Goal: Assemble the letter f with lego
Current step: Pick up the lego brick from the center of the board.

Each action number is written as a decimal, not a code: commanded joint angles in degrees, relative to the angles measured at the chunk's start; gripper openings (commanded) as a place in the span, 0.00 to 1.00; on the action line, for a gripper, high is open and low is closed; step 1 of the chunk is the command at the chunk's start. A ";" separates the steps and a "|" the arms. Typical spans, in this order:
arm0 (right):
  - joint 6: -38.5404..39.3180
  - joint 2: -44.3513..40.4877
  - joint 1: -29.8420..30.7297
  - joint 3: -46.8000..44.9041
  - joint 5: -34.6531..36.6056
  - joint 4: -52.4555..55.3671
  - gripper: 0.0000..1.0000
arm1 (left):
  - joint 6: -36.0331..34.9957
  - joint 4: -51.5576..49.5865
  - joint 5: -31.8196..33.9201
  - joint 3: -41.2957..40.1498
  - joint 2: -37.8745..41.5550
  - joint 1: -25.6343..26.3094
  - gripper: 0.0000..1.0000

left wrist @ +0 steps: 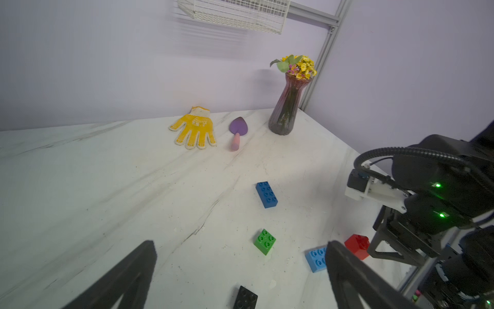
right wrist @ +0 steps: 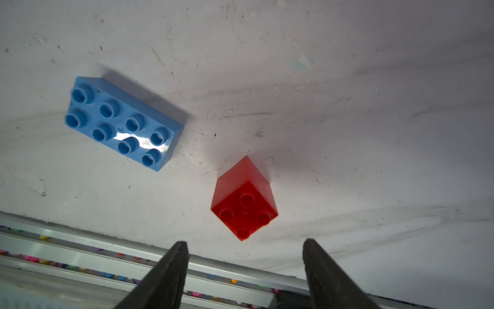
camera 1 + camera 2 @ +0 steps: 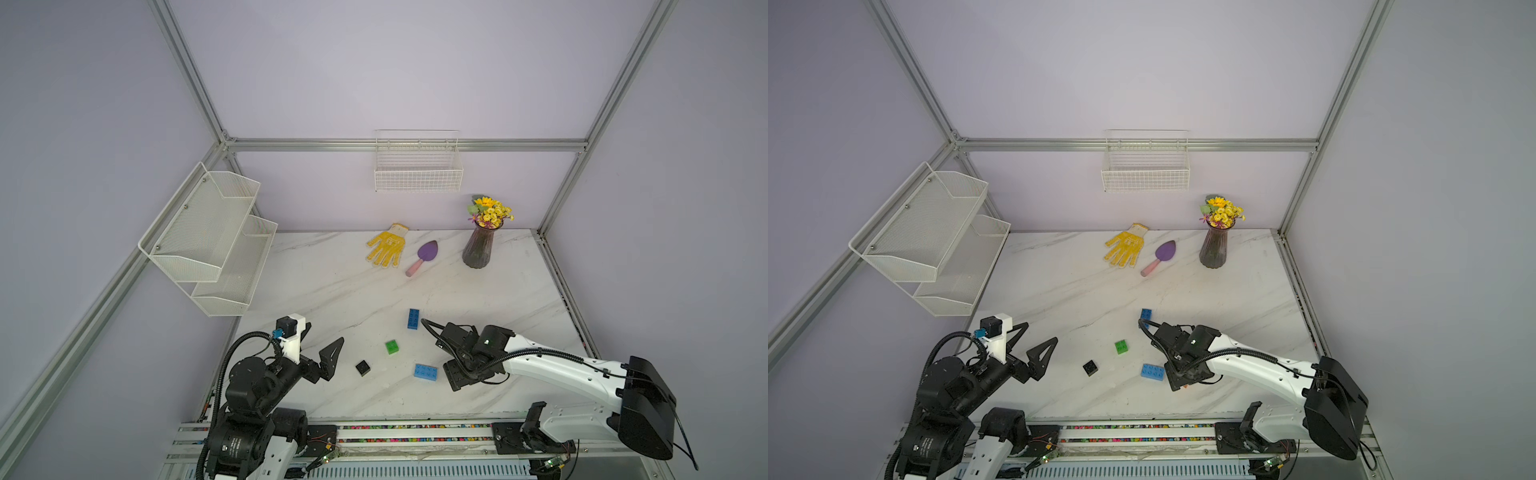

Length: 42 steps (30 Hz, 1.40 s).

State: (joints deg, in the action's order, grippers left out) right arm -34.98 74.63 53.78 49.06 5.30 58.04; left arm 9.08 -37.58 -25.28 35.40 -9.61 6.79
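The right gripper (image 2: 244, 242), jaws apart and empty beside the corner-on red brick (image 2: 244, 203), could twist it away on closing.

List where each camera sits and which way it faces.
Top views: high on the robot's side, looking down over the table; left arm, right arm and open left pincer show.
Left wrist: on the left arm, facing across the table toward the vase; its fingertips and the right arm show.
Right wrist: on the right arm, facing down at the red brick; the open right pincer shows.
Shared: both wrist views show the red brick.
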 commanded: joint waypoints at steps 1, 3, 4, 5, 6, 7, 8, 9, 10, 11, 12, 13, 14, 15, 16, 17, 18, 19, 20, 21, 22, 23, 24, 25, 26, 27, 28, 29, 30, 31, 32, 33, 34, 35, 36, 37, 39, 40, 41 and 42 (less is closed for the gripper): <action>-2.81 0.10 0.37 -1.51 1.20 -1.84 0.71 | -3.22 3.84 -10.78 -1.22 1.79 0.42 1.00; -2.88 0.44 0.46 -1.76 1.42 -2.20 0.71 | -3.49 4.68 -13.28 -1.97 2.52 0.51 1.00; -2.96 0.90 0.45 -1.60 1.51 -2.06 0.71 | -3.62 5.15 -14.70 -2.30 2.73 0.59 1.00; -2.99 1.31 0.45 -1.66 1.55 -2.28 0.70 | -3.72 5.47 -15.74 -2.50 2.84 0.60 1.00; -3.15 1.62 0.54 -1.83 1.60 -2.55 0.70 | -3.80 5.63 -16.19 -2.61 2.77 0.68 1.00; -3.31 2.04 0.63 -2.01 1.69 -2.82 0.70 | -3.81 5.72 -16.43 -2.65 2.75 0.77 1.00; -3.57 2.54 0.74 -2.04 1.88 -2.85 0.70 | -3.81 5.68 -16.43 -2.76 2.75 0.90 1.00; -3.89 2.91 0.78 -2.04 2.08 -2.87 0.69 | -3.89 5.68 -16.46 -2.76 2.75 0.86 1.00; -4.23 3.21 0.88 -2.12 2.10 -3.14 0.68 | -3.90 5.68 -16.39 -2.82 2.75 0.95 1.00; -4.55 3.40 0.82 -2.36 2.01 -3.57 0.67 | -3.90 5.68 -16.45 -2.79 2.75 1.03 1.00; -4.94 3.57 0.81 -2.59 2.06 -3.95 0.67 | -3.91 5.68 -16.30 -2.96 2.72 1.08 1.00; -5.49 3.59 0.84 -2.94 2.17 -4.43 0.66 | -3.94 5.68 -16.30 -2.96 2.62 1.04 1.00; -5.87 3.59 0.80 -3.30 2.25 -5.08 0.65 | -3.97 5.68 -16.30 -2.88 2.51 1.04 1.00; -6.18 3.59 0.80 -3.72 2.26 -5.66 0.64 | -3.98 5.68 -16.28 -2.98 2.49 1.07 1.00; -6.52 3.59 0.80 -4.17 2.34 -6.31 0.63 | -3.98 5.68 -16.22 -3.04 2.41 1.12 1.00; -6.72 3.59 0.83 -4.53 2.56 -6.83 0.62 | -3.98 5.68 -16.24 -3.05 2.40 1.12 1.00; -6.77 3.59 0.81 -4.82 2.68 -7.35 0.62 | -3.94 5.68 -16.22 -3.12 2.31 1.12 1.00; -6.77 3.59 0.80 -4.97 2.70 -7.77 0.62 | -3.98 5.68 -16.21 -3.14 2.26 1.12 1.00; -6.70 3.59 0.85 -5.11 2.62 -8.29 0.61 | -3.98 5.68 -16.27 -3.06 2.23 1.23 1.00; -6.51 3.59 0.80 -5.16 2.57 -8.76 0.61 | -3.98 5.68 -16.24 -3.14 2.27 1.21 1.00; -6.30 3.59 0.80 -5.20 2.45 -9.20 0.61 | -3.98 5.68 -16.25 -3.12 2.26 1.21 1.00; -6.18 4.98 0.80 -5.20 2.63 -9.60 0.61 | -4.04 5.68 -16.24 -3.20 2.23 1.27 1.00; -5.86 5.02 0.82 -5.20 2.63 -10.05 0.61 | -4.07 5.68 -16.21 -3.22 2.28 1.21 1.00; -5.50 5.09 0.85 -5.29 2.69 -10.62 0.60 | -4.07 5.68 -16.22 -3.21 2.14 1.21 1.00; -5.45 5.13 0.82 -5.38 2.91 -11.13 0.60 | -4.07 5.68 -16.24 -3.22 2.08 1.30 1.00; -5.36 5.18 0.80 -5.38 3.11 -11.39 0.60 | -4.07 5.68 -16.29 -3.23 2.00 1.30 1.00; -5.27 5.38 0.80 -5.27 3.29 -11.58 0.59 | -4.07 5.68 -16.29 -3.19 1.96 1.30 1.00; -5.27 5.48 0.85 -5.20 3.23 -11.55 0.58 | -4.07 5.68 -16.22 -3.23 1.96 1.30 1.00; -5.27 5.70 0.81 -5.12 3.31 -11.55 0.56 | -4.07 5.68 -16.17 -3.20 1.88 1.30 1.00; -5.11 5.91 0.80 -5.11 3.23 -11.75 0.55 | -4.07 5.68 -16.05 -3.16 1.87 1.34 1.00; -5.10 6.09 0.80 -5.11 3.14 -11.89 0.54 | -4.07 5.68 -16.03 -3.15 1.87 1.38 1.00; -4.94 6.29 0.81 -5.03 3.09 -11.90 0.51 | -4.07 5.68 -16.03 -3.22 1.78 1.39 1.00; -4.79 6.47 0.82 -4.91 2.86 -11.95 0.48 | -4.07 5.68 -15.96 -3.22 1.78 1.39 1.00; -4.74 6.64 0.85 -4.81 2.61 -11.86 0.46 | -3.99 5.68 -15.95 -3.21 1.78 1.39 1.00; -4.51 6.82 0.83 -4.63 2.61 -11.65 0.44 | -3.96 5.70 -15.81 -3.21 1.78 1.41 1.00; -4.35 6.84 0.88 -4.50 2.61 -11.43 0.42 | -3.98 5.61 -15.75 -3.17 1.79 1.39 1.00; -4.22 6.72 0.81 -4.41 2.61 -11.11 0.40 | -3.90 5.59 -15.53 -3.16 1.78 1.48 1.00; -4.13 6.54 0.83 -4.32 2.61 -10.96 0.39 | -3.90 5.59 -15.55 -3.23 1.78 1.48 1.00; -4.21 6.36 0.80 -4.29 2.54 -10.78 0.37 | -3.92 5.59 -15.46 -3.22 1.78 1.48 1.00; -4.17 6.21 0.83 -4.08 2.60 -10.67 0.36 | -3.90 5.59 -15.30 -3.19 1.70 1.57 1.00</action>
State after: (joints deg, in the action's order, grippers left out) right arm -38.65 80.66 54.19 44.21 7.05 47.33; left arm 6.39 -33.89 -40.10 32.23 -7.22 7.97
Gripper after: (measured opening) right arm 0.470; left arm 0.997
